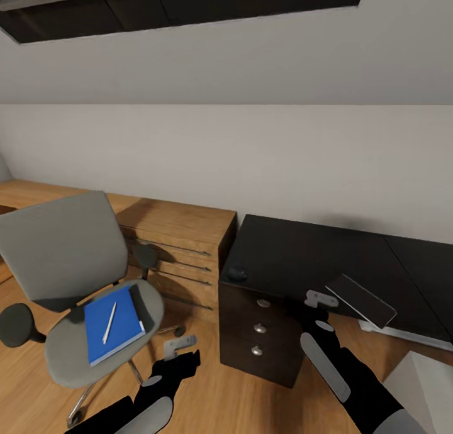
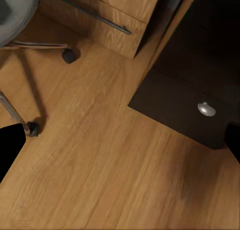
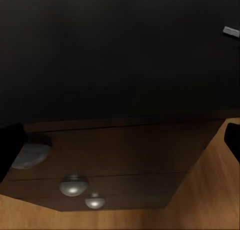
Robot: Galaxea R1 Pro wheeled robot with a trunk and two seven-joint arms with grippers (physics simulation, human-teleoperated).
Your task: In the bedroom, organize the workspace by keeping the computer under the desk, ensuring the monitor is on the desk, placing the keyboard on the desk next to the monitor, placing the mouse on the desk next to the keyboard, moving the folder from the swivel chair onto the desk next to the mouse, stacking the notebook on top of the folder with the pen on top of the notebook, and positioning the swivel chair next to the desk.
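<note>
Nearest, the left end effector (image 1: 179, 349) hangs low over the plank floor just left of the drawer unit (image 1: 258, 333), its fingers spread with nothing between them; the right end effector (image 1: 318, 299) hovers above the unit's front edge, fingers also spread wide in the right wrist view, holding nothing I can make out.

Just right of it a dark slab (image 1: 362, 300), probably the keyboard, sits tilted across the lip of the surface (image 1: 302, 251); a brush from the right arm could tip it to the floor; whether it is touching the end effector I cannot tell.

Left of the drawer unit, the swivel chair (image 1: 63, 251) stands on castors; a push from the left arm could roll or turn it away.

The folder (image 1: 113, 324) lies flat on the seat, bright blue with a dark strip along its right edge; the pen (image 1: 109, 322) rests loose on top and could roll off if the folder is lifted unevenly.

On the unit's near-left corner sits the mouse (image 1: 237, 273), close to the edge.
</note>
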